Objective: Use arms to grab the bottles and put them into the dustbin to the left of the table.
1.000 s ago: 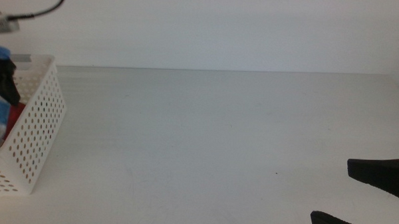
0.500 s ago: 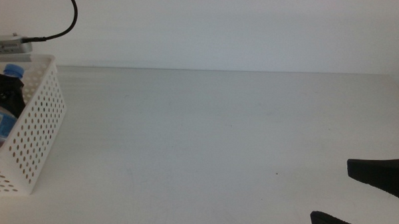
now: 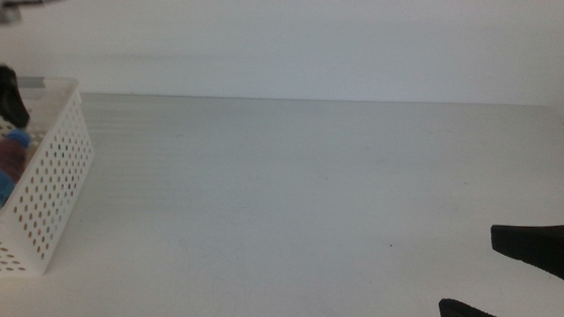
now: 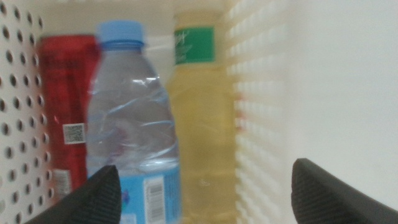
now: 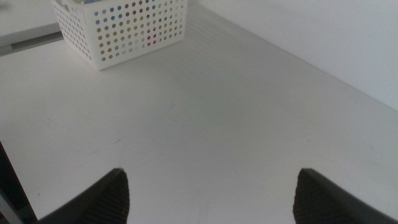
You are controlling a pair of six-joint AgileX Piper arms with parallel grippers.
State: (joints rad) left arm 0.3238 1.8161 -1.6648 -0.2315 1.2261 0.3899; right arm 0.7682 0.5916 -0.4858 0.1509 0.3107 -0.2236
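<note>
White table: bottles binned beneath left pincer.

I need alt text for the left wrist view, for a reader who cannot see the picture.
Three containers lie together inside the white perforated dustbin: a clear blue-capped bottle in the middle, a red soda can on one side and a pale-yellow juice bottle on the other. The left gripper is open, holding nothing.

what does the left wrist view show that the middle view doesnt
Only the left wrist view shows the red soda can and the pale-yellow juice bottle lying inside the dustbin, with the open left gripper above them. Only the middle view shows the wide table and the waiting right gripper at the lower right. Both show the dustbin and the blue-capped bottle.
</note>
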